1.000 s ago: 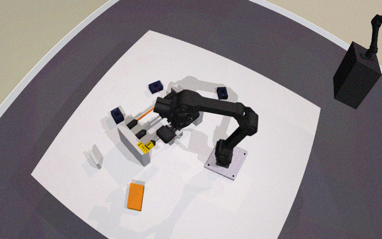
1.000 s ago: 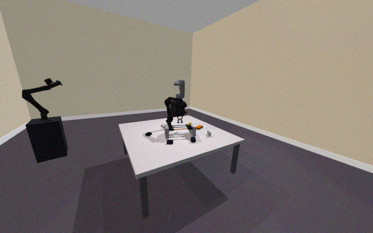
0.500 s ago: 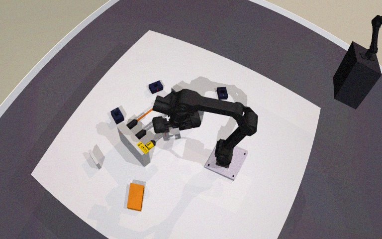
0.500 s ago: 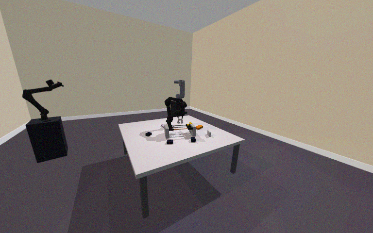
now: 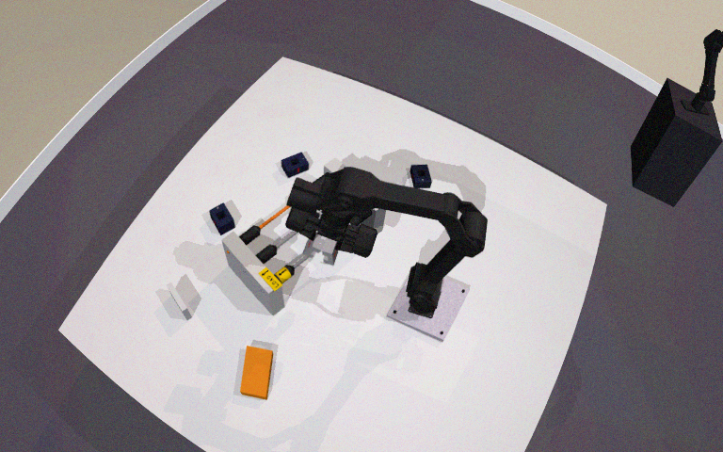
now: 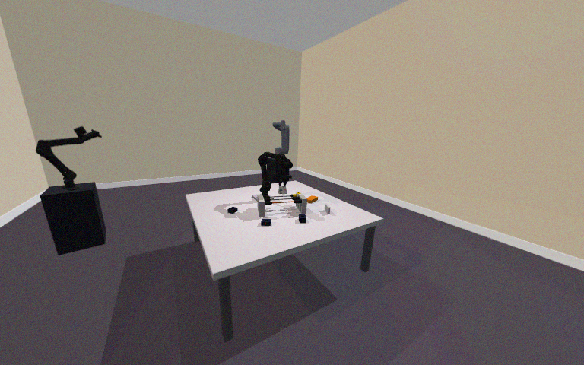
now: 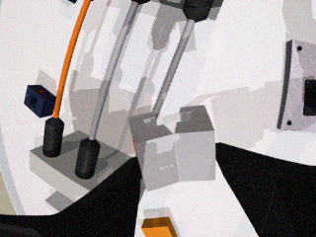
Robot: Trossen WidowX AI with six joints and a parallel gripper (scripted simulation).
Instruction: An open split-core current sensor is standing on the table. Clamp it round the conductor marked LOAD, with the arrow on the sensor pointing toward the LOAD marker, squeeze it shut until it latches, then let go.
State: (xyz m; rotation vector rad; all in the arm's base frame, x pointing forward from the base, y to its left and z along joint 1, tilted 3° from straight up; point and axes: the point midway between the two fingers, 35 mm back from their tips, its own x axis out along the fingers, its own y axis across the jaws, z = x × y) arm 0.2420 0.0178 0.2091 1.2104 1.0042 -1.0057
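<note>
Two halves of the grey sensor sit pinched in the pincer, above the surface. Seen from the wrist, the LOAD conductor meets the sensor's outline; whether they touch, I cannot tell. The orange conductor runs on the far side of the middle one. An orange block lies apart.

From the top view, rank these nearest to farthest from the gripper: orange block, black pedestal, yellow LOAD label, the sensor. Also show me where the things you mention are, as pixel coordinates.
1. Grey sensor [image 5: 325,245] [image 6: 282,189] [image 7: 160,165]: between the fingers.
2. Yellow LOAD label [image 5: 270,279] [image 6: 297,193]: on the grey end block, lower left of the gripper [image 5: 326,242] [image 6: 282,186] [image 7: 178,150].
3. Orange block [image 5: 256,372] [image 6: 312,199] [image 7: 159,229]: on the table, farther down the image.
4. Black pedestal [image 5: 674,146] [image 6: 73,219]: off the table, at image right.
</note>
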